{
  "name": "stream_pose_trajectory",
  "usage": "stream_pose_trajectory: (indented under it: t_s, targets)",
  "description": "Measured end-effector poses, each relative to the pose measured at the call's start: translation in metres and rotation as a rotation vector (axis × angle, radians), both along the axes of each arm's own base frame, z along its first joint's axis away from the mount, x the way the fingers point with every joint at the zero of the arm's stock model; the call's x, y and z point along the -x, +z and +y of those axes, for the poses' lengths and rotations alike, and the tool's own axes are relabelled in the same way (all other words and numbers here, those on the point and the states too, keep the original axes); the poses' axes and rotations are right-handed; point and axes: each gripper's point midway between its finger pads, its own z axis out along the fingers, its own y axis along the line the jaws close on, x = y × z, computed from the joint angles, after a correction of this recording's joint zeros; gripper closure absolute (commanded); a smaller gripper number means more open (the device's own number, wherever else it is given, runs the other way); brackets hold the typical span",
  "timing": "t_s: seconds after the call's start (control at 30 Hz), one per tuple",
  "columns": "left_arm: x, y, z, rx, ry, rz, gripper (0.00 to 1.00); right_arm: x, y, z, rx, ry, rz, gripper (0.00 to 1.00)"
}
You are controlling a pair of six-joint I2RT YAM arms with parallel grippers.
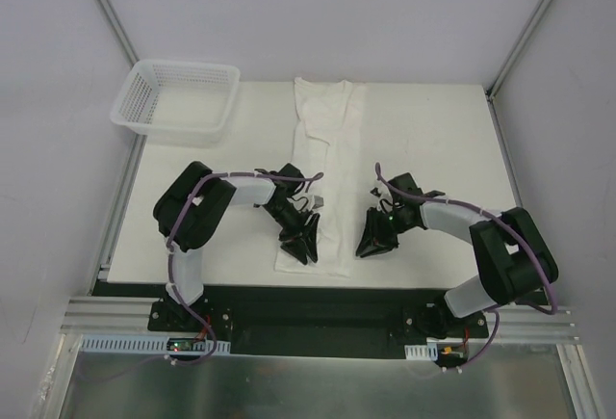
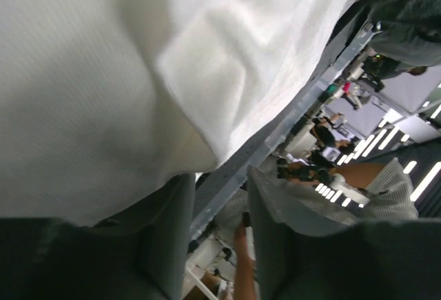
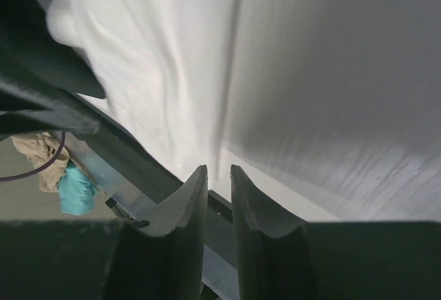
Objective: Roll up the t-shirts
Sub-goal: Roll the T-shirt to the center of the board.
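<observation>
The left arm (image 1: 197, 209) and right arm (image 1: 500, 255) are showing white shells between bulky black joints. A purple cable (image 1: 171, 255) is trailing back from the black left gripper (image 1: 300, 246) and right gripper (image 1: 371, 244). Dark grey fingers (image 3: 186, 203) are tapering to curved tips.

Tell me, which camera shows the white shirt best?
The top camera: it shows nearly the whole shirt, folded into a long strip. Both wrist cameras catch only close-up patches of it.
</observation>
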Motion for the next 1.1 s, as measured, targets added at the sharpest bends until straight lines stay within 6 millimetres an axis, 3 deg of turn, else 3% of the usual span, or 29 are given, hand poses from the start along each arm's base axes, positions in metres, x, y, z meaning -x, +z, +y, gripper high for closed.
stream_pose_trajectory:
  t_s: [0.13, 0.17, 0.2, 0.3, 0.4, 0.5, 0.63, 0.8, 1.1]
  targets:
    - [0.001, 0.015, 0.006, 0.009, 0.011, -0.056, 0.39, 0.003, -0.006, -0.006, 0.039, 0.011, 0.01, 0.72]
    - [0.0, 0.02, 0.007, 0.016, 0.015, -0.074, 0.37, 0.004, -0.005, -0.008, 0.05, 0.02, 0.017, 0.69]
    - [0.0, 0.027, 0.008, 0.022, 0.018, -0.097, 0.36, 0.004, -0.002, -0.009, 0.058, 0.031, 0.018, 0.58]
    - [-0.008, 0.051, 0.017, 0.029, 0.048, -0.184, 0.35, -0.002, 0.011, -0.007, 0.059, 0.063, 0.004, 0.47]
    - [-0.021, 0.063, 0.036, 0.009, 0.119, -0.253, 0.38, -0.005, 0.021, -0.006, 0.054, 0.082, -0.003, 0.46]
    - [-0.027, 0.045, 0.067, -0.094, 0.207, -0.254, 0.39, 0.005, 0.017, -0.005, 0.056, 0.085, 0.044, 0.47]
    - [-0.012, 0.01, 0.096, -0.239, 0.25, -0.16, 0.41, 0.03, 0.002, -0.001, 0.077, 0.112, 0.136, 0.47]
    - [0.0, -0.002, 0.099, -0.273, 0.258, -0.084, 0.48, 0.049, -0.005, 0.013, 0.07, 0.148, 0.203, 0.5]
    - [0.016, -0.009, 0.091, -0.248, 0.277, 0.042, 0.6, 0.048, -0.008, 0.025, 0.056, 0.119, 0.241, 0.56]
